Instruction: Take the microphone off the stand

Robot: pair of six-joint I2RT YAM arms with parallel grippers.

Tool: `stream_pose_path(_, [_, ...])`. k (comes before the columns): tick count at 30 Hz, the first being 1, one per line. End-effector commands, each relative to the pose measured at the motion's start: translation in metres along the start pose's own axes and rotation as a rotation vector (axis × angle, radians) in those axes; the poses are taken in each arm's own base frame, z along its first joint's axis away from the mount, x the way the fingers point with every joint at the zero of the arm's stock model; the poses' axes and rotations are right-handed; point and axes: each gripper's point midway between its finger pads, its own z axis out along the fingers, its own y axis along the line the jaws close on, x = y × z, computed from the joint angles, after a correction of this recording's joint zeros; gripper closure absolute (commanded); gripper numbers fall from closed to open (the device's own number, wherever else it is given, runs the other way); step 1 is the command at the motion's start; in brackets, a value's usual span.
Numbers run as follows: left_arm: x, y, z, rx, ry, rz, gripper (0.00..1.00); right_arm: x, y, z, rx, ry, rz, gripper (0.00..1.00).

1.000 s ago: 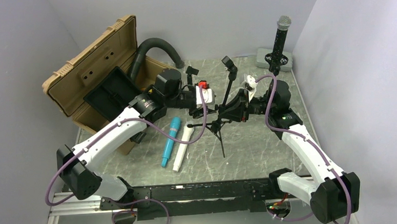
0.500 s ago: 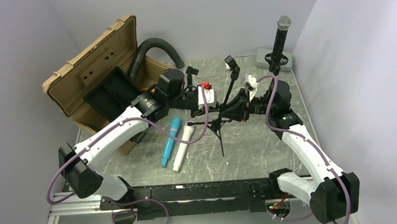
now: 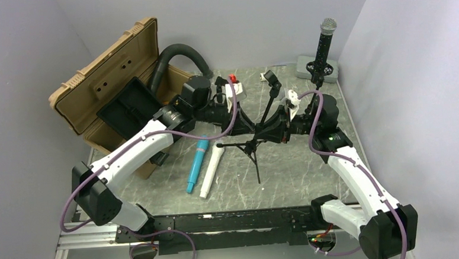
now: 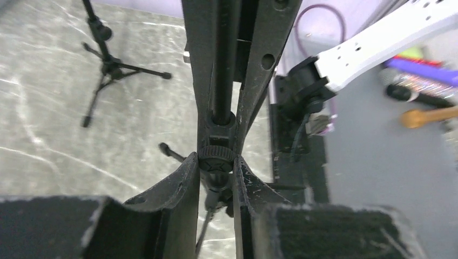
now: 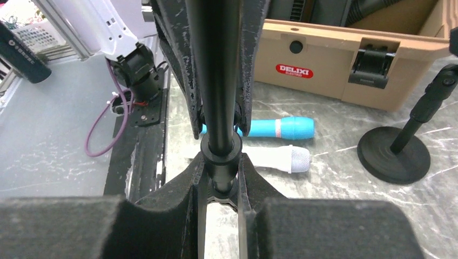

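Pinching the tripod stand (image 3: 256,163) at frame centre: left gripper (image 4: 216,162) and right gripper (image 5: 220,162) are both clamping its pole.

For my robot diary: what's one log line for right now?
left gripper: shut on black tripod stand | right gripper: shut on its pole

Microphone (image 3: 324,43): black body, silver mesh head up, seated near upright and slightly tilted.
Stand (image 3: 304,63): black tripod base with a black holder, parked at the table's far right corner, microphone carried in it.
Tripod stand (image 3: 257,162): black, thin legs splayed at mid-table, pole leaned toward the far right, clamped from both sides by left end effector (image 4: 216,178) and right end effector (image 5: 219,183).
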Motion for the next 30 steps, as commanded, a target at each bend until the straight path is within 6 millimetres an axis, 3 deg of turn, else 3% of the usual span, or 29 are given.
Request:
stream_pose_path(1, [-0.006,-0.056,0.004,0.313,-0.035,-0.330,0.81,-0.015,-0.006,-0.001,0.030,-0.024,-0.111,1.00])
stream_pose_path(3, [-0.010,-0.056,0.001,0.335,-0.071,-0.364,0.59,-0.014,-0.007,-0.001,0.034,-0.022,-0.111,1.00])
stream_pose_path(7, [-0.015,-0.044,-0.007,0.272,-0.074,-0.317,0.35,-0.014,-0.007,-0.002,0.037,-0.022,-0.106,1.00])
stream_pose_path(13, [-0.019,-0.008,-0.023,0.013,-0.022,0.055,0.22,-0.014,-0.009,-0.001,0.036,-0.025,-0.100,1.00])
stream_pose_path(17, [-0.026,0.008,-0.036,-0.135,-0.019,0.269,0.08,-0.015,-0.009,-0.001,0.036,-0.026,-0.100,1.00])
stream_pose_path(24, [-0.030,0.021,-0.029,-0.193,0.003,0.462,0.13,-0.015,-0.010,-0.001,0.034,-0.027,-0.092,1.00])
stream_pose_path(30, [-0.033,0.022,-0.014,-0.177,0.020,0.543,0.35,-0.013,-0.011,-0.001,0.038,-0.028,-0.091,1.00])
